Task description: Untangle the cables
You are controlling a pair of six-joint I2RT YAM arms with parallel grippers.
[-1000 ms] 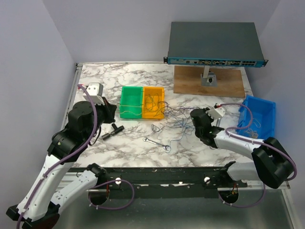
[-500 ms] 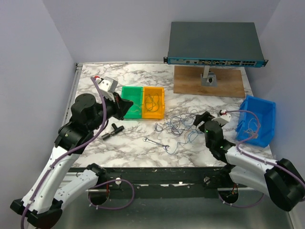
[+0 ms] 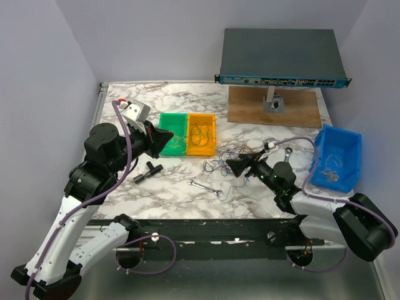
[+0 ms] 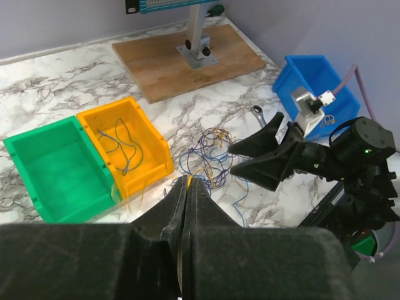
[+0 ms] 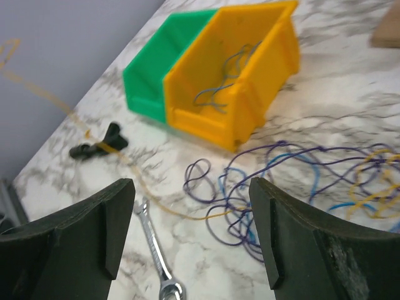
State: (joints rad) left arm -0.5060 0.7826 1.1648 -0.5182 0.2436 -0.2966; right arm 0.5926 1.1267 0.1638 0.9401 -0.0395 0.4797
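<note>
Marbled worktop (image 3: 156, 100), grey walls behind. The cables (image 3: 232, 161) are seen as a loose tangle of thin blue, dark and yellow wires, spread flat just in front of the orange bin (image 3: 201, 150), between that bin and the right arm. The long spread of the tangle is judged to run roughly left to right across the worktop, with looped ends trailing toward the near edge beside a small steel wrench (image 3: 206, 187). A few separated strands are already laid inside the orange bin; the green bin (image 3: 172, 119) next to it looks empty of wire.

The right gripper (image 3: 236, 167) is held low with its fingers spread wide and nothing between them. In the right wrist view the tangle (image 5: 294, 181) is found straight ahead of the tips and slightly to the right finger's side, close but not touched.

The left gripper (image 3: 169, 134) is raised above the green bin, well apart from the tangle. Its fingers (image 4: 186, 206) are pressed together. A slack yellow strand (image 5: 164, 206) is seen leading out of the tangle toward that side and appears to be pinched there.

The right arm is judged the nearer one. A short forward reach, with the fingers set across a single loop and not over the whole bunch, is what the next grasp would seem to call for.
</note>
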